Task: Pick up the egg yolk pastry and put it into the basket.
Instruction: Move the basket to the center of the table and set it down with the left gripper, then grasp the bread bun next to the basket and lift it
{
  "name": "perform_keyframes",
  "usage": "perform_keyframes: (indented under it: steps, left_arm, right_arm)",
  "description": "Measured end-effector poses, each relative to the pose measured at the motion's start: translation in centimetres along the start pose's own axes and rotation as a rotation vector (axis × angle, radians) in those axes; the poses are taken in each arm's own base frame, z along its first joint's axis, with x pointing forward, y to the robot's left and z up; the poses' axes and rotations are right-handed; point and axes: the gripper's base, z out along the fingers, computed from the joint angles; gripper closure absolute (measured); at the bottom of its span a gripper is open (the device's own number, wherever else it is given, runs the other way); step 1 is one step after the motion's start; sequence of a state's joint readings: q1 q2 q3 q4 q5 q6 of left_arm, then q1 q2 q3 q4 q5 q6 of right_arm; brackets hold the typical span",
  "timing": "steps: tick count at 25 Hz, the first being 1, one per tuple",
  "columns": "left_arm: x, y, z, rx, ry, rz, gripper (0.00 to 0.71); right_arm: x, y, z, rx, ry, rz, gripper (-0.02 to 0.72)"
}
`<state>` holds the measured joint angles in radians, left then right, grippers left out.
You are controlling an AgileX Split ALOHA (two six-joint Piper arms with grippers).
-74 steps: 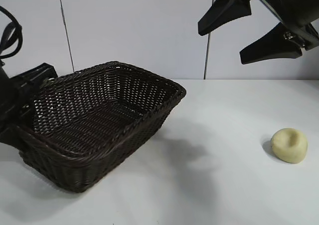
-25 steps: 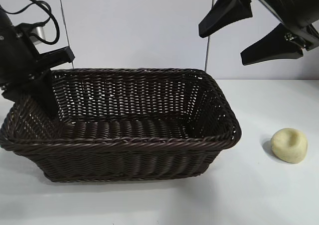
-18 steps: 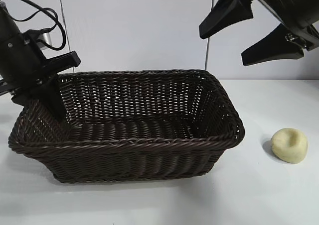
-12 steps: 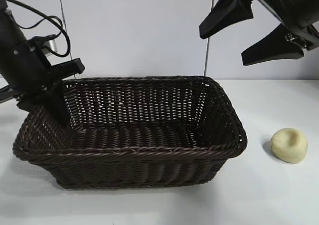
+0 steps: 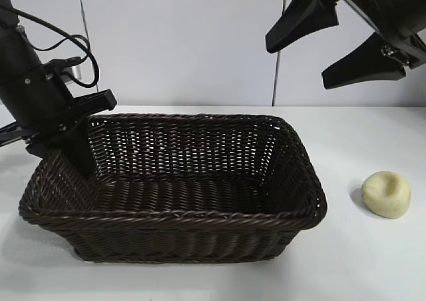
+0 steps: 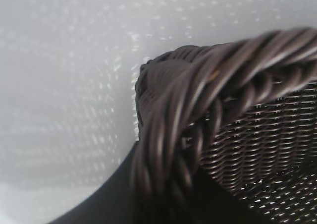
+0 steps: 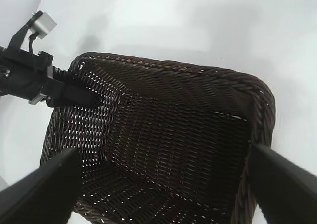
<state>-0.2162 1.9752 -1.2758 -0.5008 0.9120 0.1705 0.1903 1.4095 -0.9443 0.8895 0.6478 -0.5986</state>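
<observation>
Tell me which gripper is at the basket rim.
The left gripper, straddling the basket's left end wall; the right gripper hangs high above, jaws open.

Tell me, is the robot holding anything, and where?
The right gripper is open and empty. The left gripper straddles the basket rim at its left end and grips it.
</observation>
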Motion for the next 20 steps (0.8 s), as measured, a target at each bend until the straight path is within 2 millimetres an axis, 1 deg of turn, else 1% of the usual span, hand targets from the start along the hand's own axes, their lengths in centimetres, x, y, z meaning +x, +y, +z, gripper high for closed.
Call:
perform_keyframes:
  steps: [1,3,5,8,11,14,20]
  left_arm:
    - [0.0,0.0,0.0,0.0,-0.001,0.001,0.233]
    - [-0.1,-0.1,-0.3,0.002,-0.006,0.004,0.15]
    - [-0.1,-0.3,-0.8,-0.004,-0.012,0.018,0.109]
    - [0.3,-0.4,-1.6,-0.029,0.014,0.053,0.09]
    - [0.7,-0.4,-2.7,-0.068,0.033,0.073,0.085]
    - [0.7,-0.9,-4.5,-0.095,0.0,0.088,0.084]
    - [0.5,-2.1,-8.9,-0.158,-0.074,0.138,0.083]
  right_arm:
    - [0.0,0.0,0.0,0.0,0.0,0.0,0.05]
    - [0.0,0.0,0.0,0.0,0.0,0.0,0.05]
    - [0.0,0.0,0.0,0.0,0.0,0.0,0.05]
    - [0.0,0.0,0.0,0.0,0.0,0.0,0.05]
    - [0.0,0.0,0.0,0.0,0.0,-0.001,0.05]
    - [0.0,0.0,0.0,0.0,0.0,-0.001,0.05]
    - [0.0,0.0,0.0,0.002,0.001,-0.003,0.05]
